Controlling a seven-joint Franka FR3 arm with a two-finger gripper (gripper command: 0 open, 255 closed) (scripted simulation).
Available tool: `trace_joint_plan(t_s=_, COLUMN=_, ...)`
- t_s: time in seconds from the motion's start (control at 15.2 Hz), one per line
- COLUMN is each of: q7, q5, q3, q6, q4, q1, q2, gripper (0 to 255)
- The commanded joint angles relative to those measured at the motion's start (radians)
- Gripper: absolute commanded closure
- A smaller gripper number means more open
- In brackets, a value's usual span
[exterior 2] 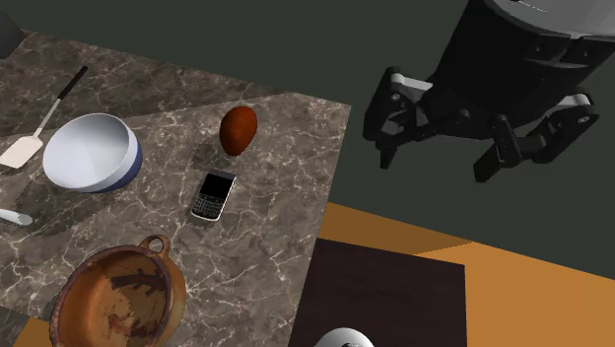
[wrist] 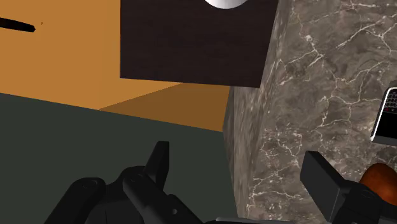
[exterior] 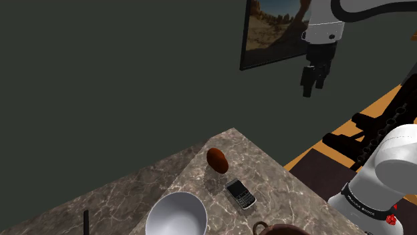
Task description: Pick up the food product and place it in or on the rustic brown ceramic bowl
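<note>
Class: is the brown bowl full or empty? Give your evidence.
Empty: the brown bowl shows a bare inside, and the reddish-brown food item lies on the table beyond the phone.

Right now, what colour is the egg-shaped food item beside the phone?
The food item is reddish brown, clearest in the second exterior view.

A home: marble counter (exterior 2: 276, 128), white bowl (exterior 2: 91, 153), framed picture (exterior: 270, 33)
</note>
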Motion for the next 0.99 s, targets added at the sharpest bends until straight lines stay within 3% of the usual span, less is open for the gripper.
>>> trace_joint_plan(t_s=0.0, q7=0.000, q5=0.000, q3=0.000, q6=0.000, q4=0.000, q1=0.000, q2=0.000, gripper=0)
trace_joint_plan(t_s=0.53, q7=0.226, q5=0.074, q3=0.200, q6=0.159, q4=-0.039, q1=0.045, q2=0.106, gripper=0)
trace_joint_plan(t_s=0.92, q7=0.403, q5=0.085, q3=0.348, q6=0.278, q4=-0.007, q1=0.061, q2=0.258, gripper=0)
